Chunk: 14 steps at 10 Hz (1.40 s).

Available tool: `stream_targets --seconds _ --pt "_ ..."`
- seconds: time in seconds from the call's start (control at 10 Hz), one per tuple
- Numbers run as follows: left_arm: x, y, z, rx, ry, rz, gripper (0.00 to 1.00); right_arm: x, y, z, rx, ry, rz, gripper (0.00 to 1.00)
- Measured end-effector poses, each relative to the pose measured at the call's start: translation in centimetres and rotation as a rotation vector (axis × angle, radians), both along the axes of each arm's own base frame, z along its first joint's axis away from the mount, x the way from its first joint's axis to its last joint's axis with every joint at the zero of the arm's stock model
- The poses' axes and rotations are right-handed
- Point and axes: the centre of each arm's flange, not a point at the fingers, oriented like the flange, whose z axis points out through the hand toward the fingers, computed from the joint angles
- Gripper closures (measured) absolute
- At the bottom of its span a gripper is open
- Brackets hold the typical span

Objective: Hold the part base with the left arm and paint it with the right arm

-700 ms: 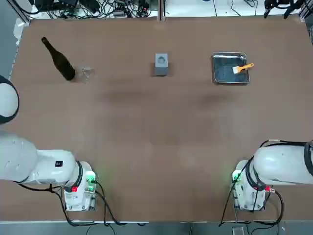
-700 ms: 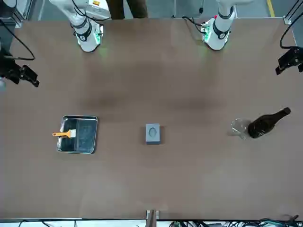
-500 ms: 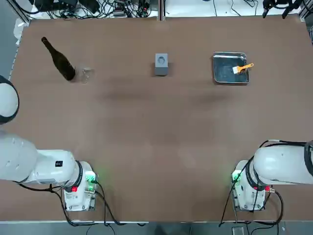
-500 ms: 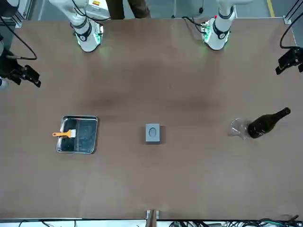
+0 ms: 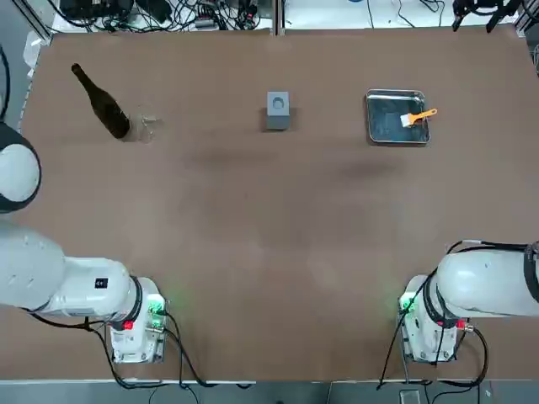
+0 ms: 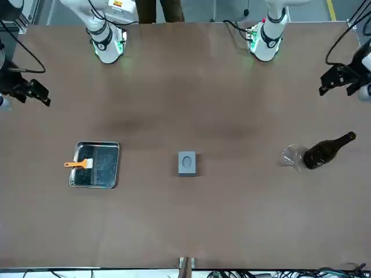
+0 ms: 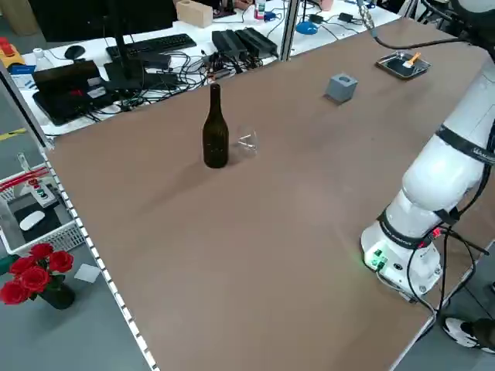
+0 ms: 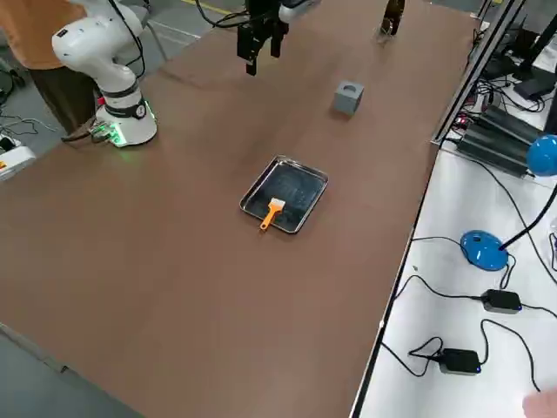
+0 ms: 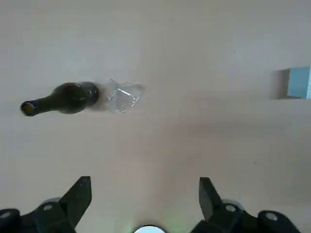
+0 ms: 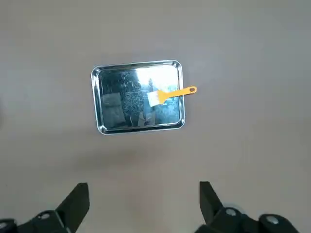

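Top view: part base [image 5: 278, 109] upright, mid-table far side, untouched. Metal tray [image 5: 396, 135] on its right, orange brush [image 5: 418, 117] lying in tray. Dark bottle [image 5: 102, 104] and clear glass [image 5: 149, 126] on its left. Left gripper [image 6: 342, 79] fingers spread, empty, raised above table. Right gripper [image 6: 26, 91] likewise.

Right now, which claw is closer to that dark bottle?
The left claw. It hangs open above the table close by the dark bottle. The right claw, also open, is across the table on the tray's side.
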Motion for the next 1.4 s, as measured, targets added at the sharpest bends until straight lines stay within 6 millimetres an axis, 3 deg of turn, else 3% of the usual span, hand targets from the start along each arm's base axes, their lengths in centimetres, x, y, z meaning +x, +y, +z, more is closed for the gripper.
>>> stream_targets --seconds 0.2,0.4,0.6,0.9,1.1,1.4 --pt "0.8 -5.0 -1.5 -0.008 -0.007 -0.089 0.02 0.5 -1.6 -0.7 0.102 -0.008 -0.025 0.00" --pt "1.6 -10.6 -3.3 -0.028 -0.045 -0.178 0.01 1.2 -8.1 -3.6 0.278 -0.015 0.003 0.00" --pt "2.7 -16.8 -6.8 -0.053 -0.066 -0.270 0.01 1.6 -15.0 -8.0 0.425 -0.033 0.028 0.00" --pt "2.7 -27.0 -13.8 -0.097 -0.071 -0.400 0.04 1.6 -21.7 -16.3 0.671 -0.036 0.066 0.00" --pt "2.1 -31.7 -17.7 -0.118 -0.071 -0.445 0.18 2.5 -24.9 -23.1 0.810 -0.031 0.092 0.00" --pt "2.0 -35.5 -22.1 -0.147 -0.091 -0.468 0.67 4.2 -26.6 -31.7 0.931 -0.103 0.189 0.00"
